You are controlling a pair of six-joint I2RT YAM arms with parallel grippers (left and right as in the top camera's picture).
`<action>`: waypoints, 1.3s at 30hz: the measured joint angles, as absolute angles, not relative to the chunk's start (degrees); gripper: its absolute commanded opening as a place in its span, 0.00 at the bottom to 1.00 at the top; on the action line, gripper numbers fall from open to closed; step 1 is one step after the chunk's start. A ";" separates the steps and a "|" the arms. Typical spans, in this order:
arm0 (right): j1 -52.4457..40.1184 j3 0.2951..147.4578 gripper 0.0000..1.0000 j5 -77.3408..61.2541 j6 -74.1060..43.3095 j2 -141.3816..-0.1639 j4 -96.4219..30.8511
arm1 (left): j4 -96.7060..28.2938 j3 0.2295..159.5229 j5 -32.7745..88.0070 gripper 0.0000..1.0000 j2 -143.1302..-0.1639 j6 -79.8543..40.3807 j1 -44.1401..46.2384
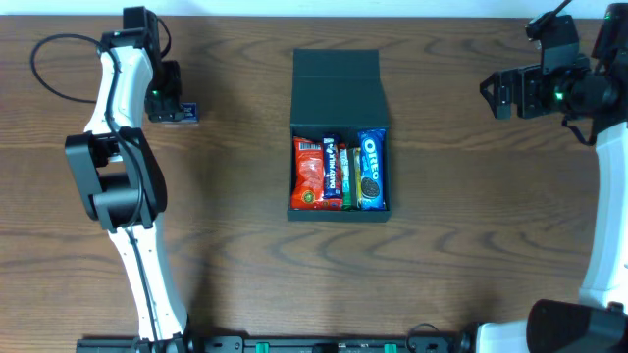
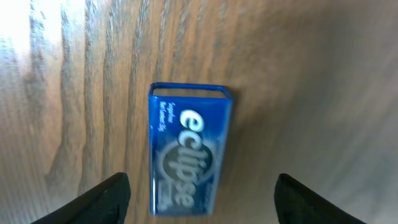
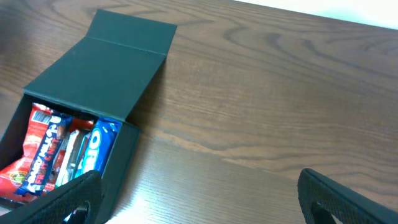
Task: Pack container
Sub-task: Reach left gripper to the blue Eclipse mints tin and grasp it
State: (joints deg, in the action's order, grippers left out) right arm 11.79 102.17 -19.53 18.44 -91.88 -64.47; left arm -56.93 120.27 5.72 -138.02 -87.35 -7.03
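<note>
My left gripper stands wide astride the blue mint box, not touching it; my right gripper gapes empty. The container lies well apart, between them.

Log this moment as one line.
left gripper: open, flanking Eclipse pack | right gripper: open, empty | container: lid open, snack packets inside

Soft even light, blurry left-wrist view.

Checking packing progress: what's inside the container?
The container holds a red packet, a Dairy Milk bar, a thin green item and an Oreo pack, side by side. Anything beneath them is covered.
</note>
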 measured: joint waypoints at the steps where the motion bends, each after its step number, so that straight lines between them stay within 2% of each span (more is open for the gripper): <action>1: 11.79 102.17 0.99 -19.53 18.44 -91.88 -64.45 | -56.69 120.27 5.85 0.73 -138.47 -87.44 -7.01; 10: 11.79 102.15 0.99 -19.53 18.41 -91.88 -64.49 | -56.38 120.27 5.87 0.72 -139.81 -87.18 -6.85; 14: 11.79 102.15 1.00 -19.53 18.44 -91.88 -64.49 | -56.42 120.27 6.04 0.61 -140.38 -86.41 -6.85; 21: 11.79 102.15 0.99 -19.53 18.41 -91.88 -64.99 | -56.45 120.27 6.02 0.48 -140.51 -85.08 -6.85; 24: 11.79 102.15 0.99 -19.53 18.41 -91.88 -65.12 | -56.49 120.27 6.02 0.46 -140.51 -84.09 -6.85; 30: 11.79 102.15 0.99 -19.53 18.41 -91.88 -65.32 | -56.47 120.27 6.04 0.35 -140.51 -82.41 -6.87; 39: 11.79 102.15 0.99 -19.53 18.41 -91.88 -65.32 | -56.45 120.27 6.07 0.27 -140.51 -77.91 -6.87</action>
